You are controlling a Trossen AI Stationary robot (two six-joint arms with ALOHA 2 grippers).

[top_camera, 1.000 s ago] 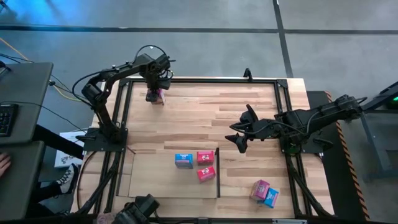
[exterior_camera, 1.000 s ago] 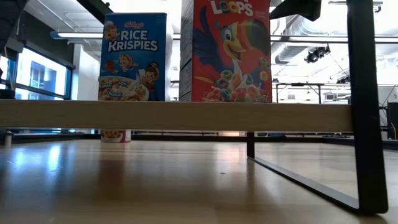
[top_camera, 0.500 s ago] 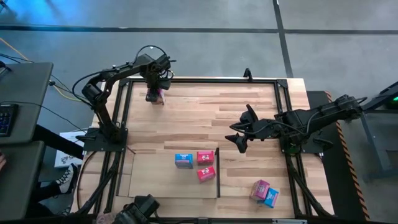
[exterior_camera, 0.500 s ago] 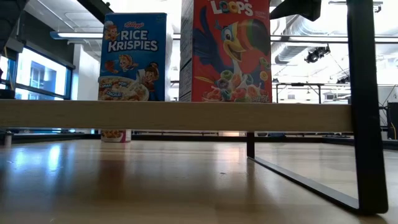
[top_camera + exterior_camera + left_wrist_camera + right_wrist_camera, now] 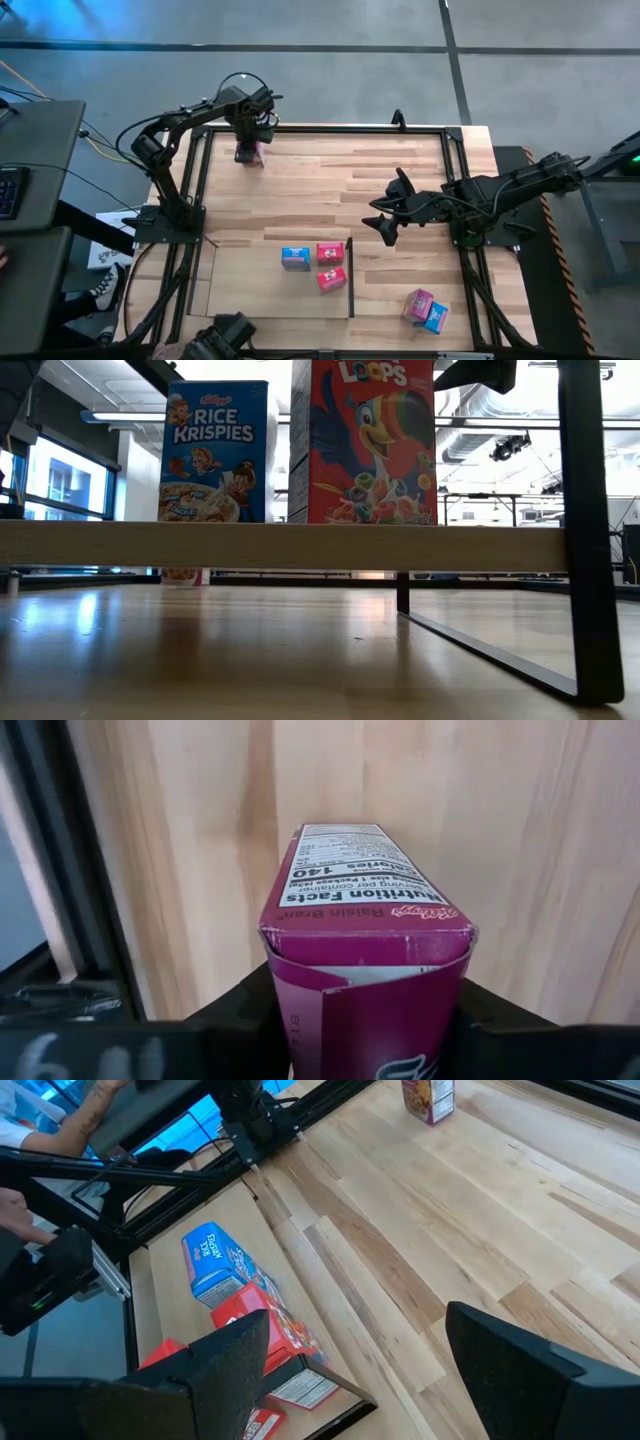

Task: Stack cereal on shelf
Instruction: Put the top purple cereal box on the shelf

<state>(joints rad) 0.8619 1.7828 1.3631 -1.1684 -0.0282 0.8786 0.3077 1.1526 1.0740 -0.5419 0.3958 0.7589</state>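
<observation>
My left gripper (image 5: pixel 250 148) is at the table's far left corner, shut on a magenta cereal box (image 5: pixel 365 920), which also shows small and far off in the low view (image 5: pixel 186 575). My right gripper (image 5: pixel 385 215) hangs open over the table's middle right and touches nothing. The shelf (image 5: pixel 250 285) lies at the near edge. A light blue box (image 5: pixel 295 258) and two red-pink boxes (image 5: pixel 330 253) (image 5: pixel 332 279) stand on it. A pink box (image 5: pixel 419 303) and a blue box (image 5: pixel 435 317) sit on the tabletop near the right near corner. My left gripper pinches the magenta box between its two fingers (image 5: pixel 240 1015), one on each broad face near the end flap (image 5: pixel 370 980). The fingers come from above, pointing down, and the box stands upright below them. Whether its bottom touches the table, I cannot tell.
The shelf's dark side wall (image 5: pixel 350 275) stands right of the boxes. Dark frame rails (image 5: pixel 330 128) run along the table's edges. In the low view a blue box (image 5: pixel 215 450) and a red box (image 5: pixel 372 440) stand tall on the shelf panel. A person's hand (image 5: pixel 12 1208) shows beyond the table.
My left gripper has closed on the magenta box. The right arm has kept still.
</observation>
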